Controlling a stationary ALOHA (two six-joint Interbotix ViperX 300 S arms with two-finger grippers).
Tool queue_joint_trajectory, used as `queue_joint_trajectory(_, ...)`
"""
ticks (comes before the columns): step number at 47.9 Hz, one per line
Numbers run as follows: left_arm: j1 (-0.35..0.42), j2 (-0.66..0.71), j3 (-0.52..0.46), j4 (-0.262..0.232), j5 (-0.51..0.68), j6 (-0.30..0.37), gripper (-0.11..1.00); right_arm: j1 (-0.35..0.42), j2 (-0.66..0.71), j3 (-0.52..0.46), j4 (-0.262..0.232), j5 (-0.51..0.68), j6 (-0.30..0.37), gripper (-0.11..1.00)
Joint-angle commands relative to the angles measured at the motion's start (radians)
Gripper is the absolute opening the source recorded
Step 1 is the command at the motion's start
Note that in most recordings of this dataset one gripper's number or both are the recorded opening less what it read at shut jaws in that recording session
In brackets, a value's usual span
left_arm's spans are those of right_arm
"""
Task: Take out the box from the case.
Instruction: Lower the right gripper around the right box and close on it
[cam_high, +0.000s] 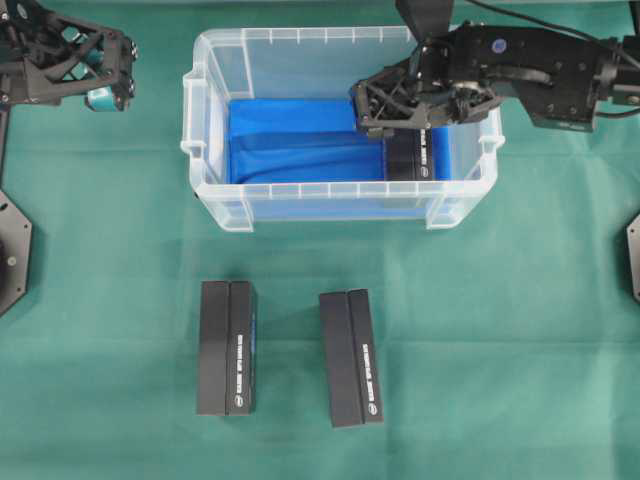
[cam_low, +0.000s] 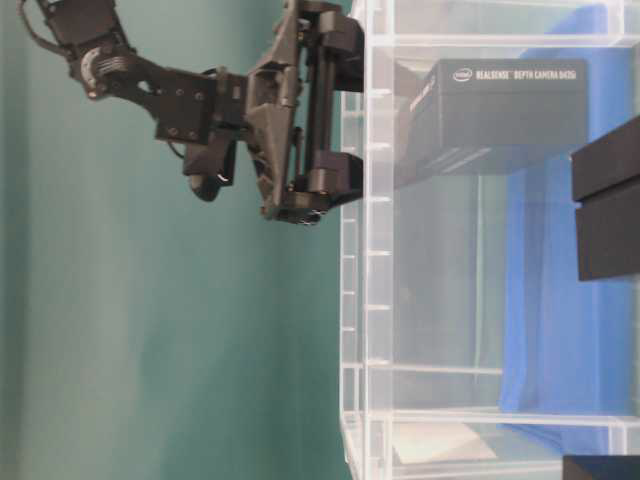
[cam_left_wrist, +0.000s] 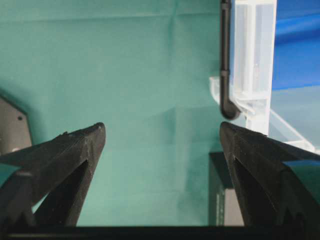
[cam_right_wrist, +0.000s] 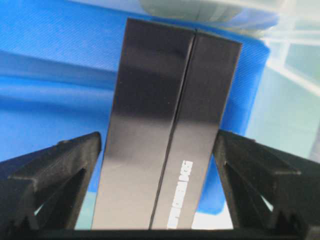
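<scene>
The case (cam_high: 215, 190) is a clear plastic tub with a blue sheet on its bottom, standing at the back middle of the green table. A black box (cam_high: 410, 160) lies inside it at the right end, and the table-level view shows its white lettering (cam_low: 500, 105). My right gripper (cam_high: 405, 125) reaches down into the case from the right. In the right wrist view it (cam_right_wrist: 157, 137) stands open with a finger on each side of the box (cam_right_wrist: 170, 125), and blue shows in the gaps. My left gripper (cam_high: 110, 85) hangs open and empty at the far left, outside the case.
Two more black boxes lie on the cloth in front of the case, one at the left (cam_high: 227, 347) and one nearer the middle (cam_high: 351, 358). The left wrist view shows the case's corner (cam_left_wrist: 255, 60) and one of those boxes (cam_left_wrist: 222, 195). Arm bases sit at both table edges.
</scene>
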Motion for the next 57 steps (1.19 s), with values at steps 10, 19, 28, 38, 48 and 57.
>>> queue_joint_trajectory(10,0.003,-0.006,-0.011,0.003,-0.003,0.003,0.94,-0.003,-0.008,0.021,-0.002,-0.021,0.021,0.93)
queue_joint_trajectory(19,0.003,-0.006,-0.011,0.003,-0.003,0.003,0.94,-0.003,-0.008,0.020,-0.002,-0.021,0.023,0.93)
queue_joint_trajectory(28,0.003,-0.006,-0.011,0.003,-0.003,0.003,0.94,-0.003,0.000,0.006,-0.002,-0.028,0.021,0.89)
queue_joint_trajectory(38,0.003,-0.006,-0.011,0.003,-0.003,0.003,0.94,0.000,0.011,-0.017,-0.003,-0.021,0.017,0.67)
queue_joint_trajectory(48,0.003,-0.008,-0.009,0.003,-0.003,0.003,0.95,0.009,0.017,-0.031,-0.014,0.005,0.017,0.67)
queue_joint_trajectory(57,0.003,-0.015,-0.002,0.003,-0.002,0.002,0.94,0.011,0.017,-0.034,-0.015,0.020,0.017,0.67)
